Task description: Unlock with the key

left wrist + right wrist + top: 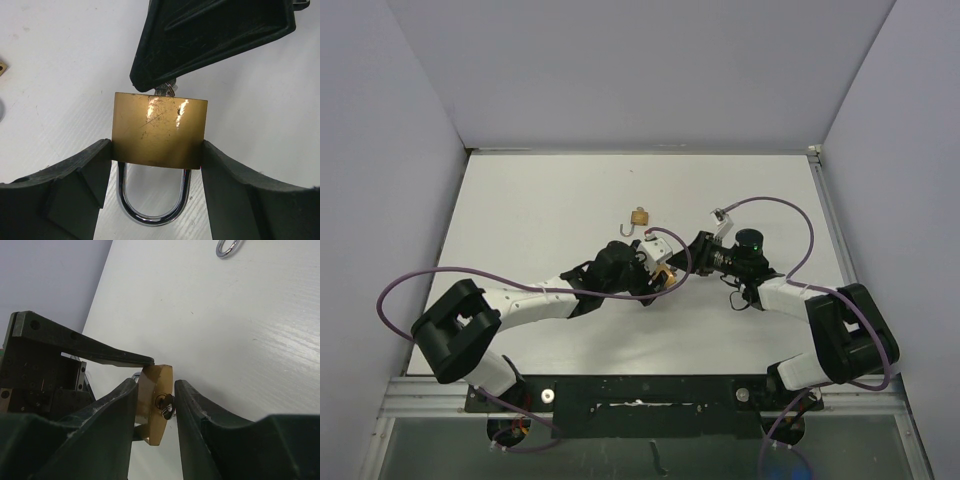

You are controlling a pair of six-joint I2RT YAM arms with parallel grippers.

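My left gripper (156, 152) is shut on a brass padlock (159, 130), one finger on each side of its body. The chrome shackle (150, 210) has both legs seated in the body. A small key (166, 407) sits in the keyhole on the bottom face of the padlock (152, 405). My right gripper (156, 387) stands open around that face. Its right finger touches the key head and its left finger lies apart from it. From above, the left gripper (655, 270) and right gripper (688, 262) meet at the padlock (665, 275) mid-table.
A second small brass padlock (638, 216) with its shackle swung open lies on the white table (550, 200) just beyond the grippers. Grey walls stand on three sides. Purple cables loop beside each arm.
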